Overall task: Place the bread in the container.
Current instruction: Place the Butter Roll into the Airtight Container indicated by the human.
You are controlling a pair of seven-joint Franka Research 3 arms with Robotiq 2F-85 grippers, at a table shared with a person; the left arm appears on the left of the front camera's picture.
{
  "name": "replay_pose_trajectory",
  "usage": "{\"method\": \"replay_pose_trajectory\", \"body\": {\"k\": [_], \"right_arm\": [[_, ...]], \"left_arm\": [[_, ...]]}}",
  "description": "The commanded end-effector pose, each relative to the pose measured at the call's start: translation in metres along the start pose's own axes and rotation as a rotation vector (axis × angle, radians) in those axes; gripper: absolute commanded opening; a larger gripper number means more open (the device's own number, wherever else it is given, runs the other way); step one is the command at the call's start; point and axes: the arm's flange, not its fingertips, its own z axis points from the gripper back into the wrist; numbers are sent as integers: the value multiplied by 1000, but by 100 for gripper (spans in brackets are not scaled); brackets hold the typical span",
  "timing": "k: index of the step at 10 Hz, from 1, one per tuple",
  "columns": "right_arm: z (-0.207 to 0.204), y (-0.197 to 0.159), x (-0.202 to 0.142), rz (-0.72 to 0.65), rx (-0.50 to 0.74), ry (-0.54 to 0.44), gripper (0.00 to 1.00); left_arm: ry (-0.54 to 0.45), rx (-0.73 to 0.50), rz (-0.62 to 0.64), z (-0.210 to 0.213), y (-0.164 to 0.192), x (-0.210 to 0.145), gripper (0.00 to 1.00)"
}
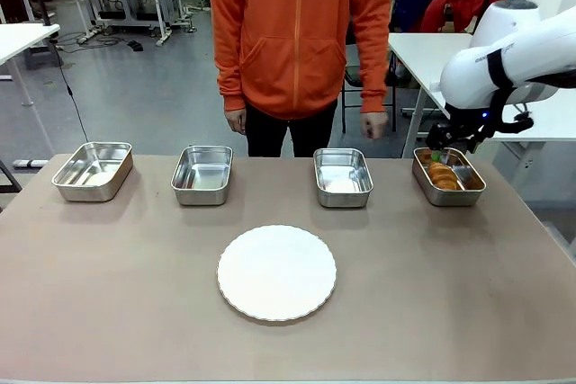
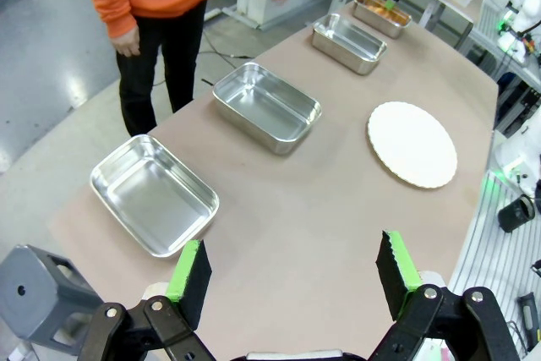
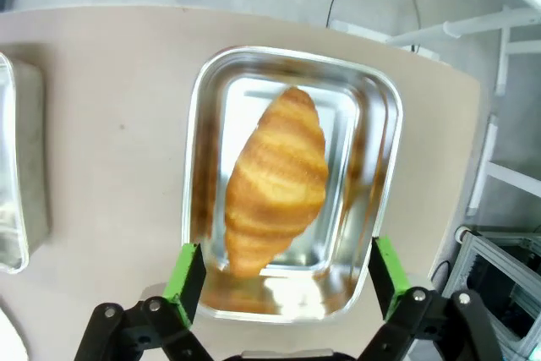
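The bread (image 1: 442,174) lies in the container (image 1: 472,192), the rightmost of four steel trays at about two o'clock from the white plate (image 1: 276,272) in your front view, with the right gripper (image 1: 447,143) just above it and the person standing at twelve o'clock. In your left wrist view the left gripper (image 2: 292,272) hangs with its jaws wide apart and empty above the near table edge. In your right wrist view the right gripper (image 3: 288,279) stands apart, and the bread (image 3: 276,180) lies free at twelve o'clock. You can judge the placing done; next, lift that arm straight up clear of the rim.
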Motion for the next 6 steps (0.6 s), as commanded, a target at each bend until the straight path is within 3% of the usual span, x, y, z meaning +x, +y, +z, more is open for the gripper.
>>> {"method": "replay_pose_trajectory", "body": {"k": [1, 6], "right_arm": [[45, 23, -52, -83, -22, -101, 100], [101, 88, -151, -58, 15, -237, 100]], "left_arm": [[-17, -8, -8, 0, -1, 1, 100], [-17, -8, -8, 0, -1, 1, 100]]}}
